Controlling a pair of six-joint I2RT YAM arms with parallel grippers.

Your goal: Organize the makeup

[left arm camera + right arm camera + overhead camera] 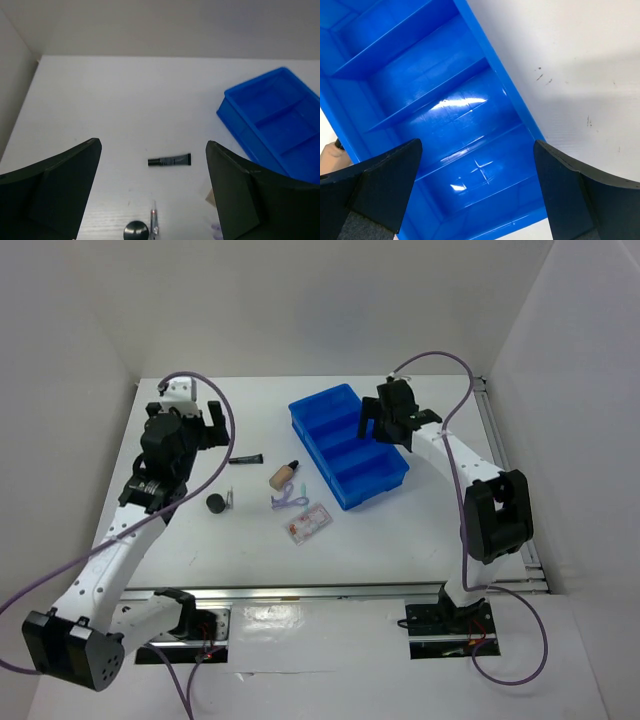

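blue plastic, the compartment tray [313, 447] sits right of centre on the white table, and every compartment in view looks bare, so sorting seems not yet begun. the makeup lies loose to its left: slim black tube [246, 460] farthest back, beige black-capped bottle [284, 475] near the tray's wall, lilac looped tool [288, 499] just beside the bottle, clear pink-red packet [307, 524] nearest the bases, round black puff [215, 504] with the tiny silver piece [231, 500] just beside it. the left gripper [153, 145] hangs above the tube with its jaws spread wide and nothing between them; the right gripper [477, 145] hovers over the tray, equally spread and empty. the tube lies flat and slim, so a descent slightly off line could skid or roll it instead of pinching it. the puff and silver piece are close enough that reaching for one may knock the other. with the right arm parked over the tray, a left-arm delivery risks the two arms crowding each other there.
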